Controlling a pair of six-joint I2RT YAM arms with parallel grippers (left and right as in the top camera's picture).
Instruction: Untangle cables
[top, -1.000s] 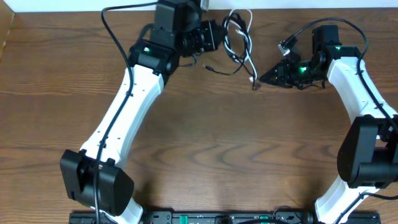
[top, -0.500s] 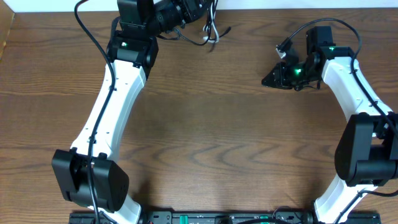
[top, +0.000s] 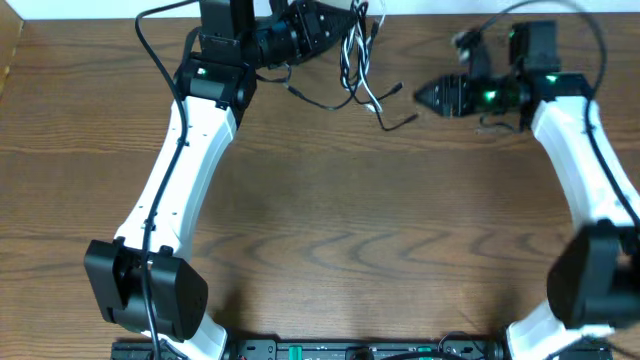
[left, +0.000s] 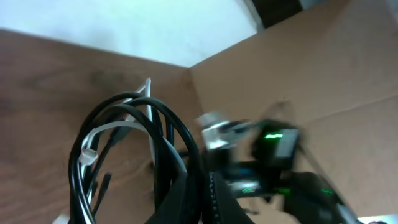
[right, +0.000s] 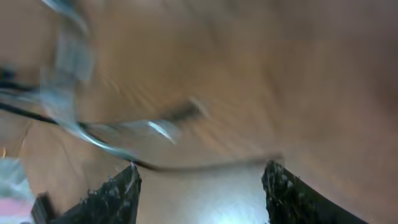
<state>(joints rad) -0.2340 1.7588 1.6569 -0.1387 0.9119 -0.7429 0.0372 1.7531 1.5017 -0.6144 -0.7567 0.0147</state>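
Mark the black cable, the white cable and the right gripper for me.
black cable (left: 127, 99), left wrist view, top of its loop.
white cable (left: 109, 128), left wrist view, strand crossing inside the black loop.
right gripper (right: 202, 168), right wrist view, midway between its open fingertips.

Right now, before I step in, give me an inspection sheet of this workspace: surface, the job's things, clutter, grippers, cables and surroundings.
Surface: brown wooden table.
Job's things: black and white cords tangled in one bundle near the far edge, loose ends trailing toward the right gripper.
Clutter: nothing seen.
Grippers: left gripper shut on the cords; right gripper open, holding nothing, close to the loose ends.
Cables: thick black arm cables arch over both arms.
Surroundings: white strip along the table's far edge.
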